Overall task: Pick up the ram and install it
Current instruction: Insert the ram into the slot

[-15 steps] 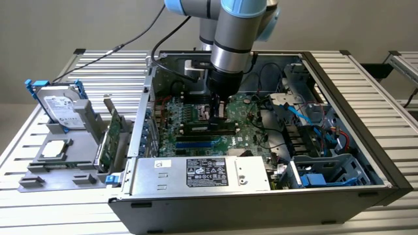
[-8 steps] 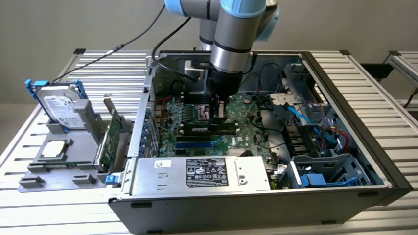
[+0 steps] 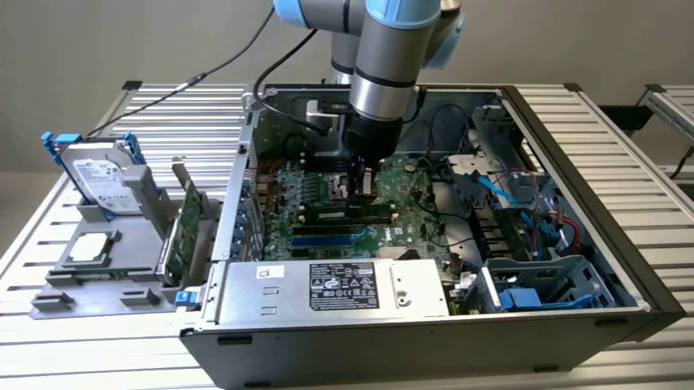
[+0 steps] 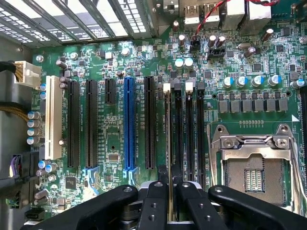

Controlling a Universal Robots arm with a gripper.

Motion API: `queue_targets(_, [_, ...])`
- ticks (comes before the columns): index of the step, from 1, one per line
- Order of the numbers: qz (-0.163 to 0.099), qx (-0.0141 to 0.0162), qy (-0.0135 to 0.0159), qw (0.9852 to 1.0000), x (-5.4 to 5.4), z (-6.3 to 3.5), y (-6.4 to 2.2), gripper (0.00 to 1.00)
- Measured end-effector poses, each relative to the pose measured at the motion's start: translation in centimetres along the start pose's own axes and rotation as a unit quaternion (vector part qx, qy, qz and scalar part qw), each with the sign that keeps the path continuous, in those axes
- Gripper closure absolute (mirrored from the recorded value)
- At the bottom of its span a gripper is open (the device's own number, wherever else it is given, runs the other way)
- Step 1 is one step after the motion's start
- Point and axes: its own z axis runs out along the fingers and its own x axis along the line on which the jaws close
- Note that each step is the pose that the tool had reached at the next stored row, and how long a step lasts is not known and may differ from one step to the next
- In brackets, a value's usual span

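My gripper (image 3: 363, 185) reaches down into the open computer case (image 3: 434, 329), just above the motherboard (image 3: 314, 183). In the wrist view the gripper (image 4: 168, 203) is shut on the ram (image 4: 168, 139), a thin green stick seen edge-on between the black fingers (image 4: 152, 206). The ram lines up along the outermost of the long black memory slots (image 4: 189, 134), on the side towards the blue slot. Whether its lower edge sits in the slot or just above it I cannot tell.
An open processor socket (image 4: 254, 167) lies beside the memory slots, and black, blue (image 4: 128, 124) and white (image 4: 53, 120) expansion slots lie on the other side. Outside the case, on the exterior view's left, stand a hard drive (image 3: 103, 175) and a green expansion card (image 3: 187, 223) in a grey holder (image 3: 87, 280).
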Motion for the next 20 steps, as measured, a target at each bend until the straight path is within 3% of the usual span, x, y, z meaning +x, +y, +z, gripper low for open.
queue_targets(13, [0.0,-0.0008,0.0003,1.0,0.1,-0.69,0.1,0.86])
queue_targets(20, [0.0,-0.0008,0.0021,1.0,0.1,-1.09,0.15,0.86])
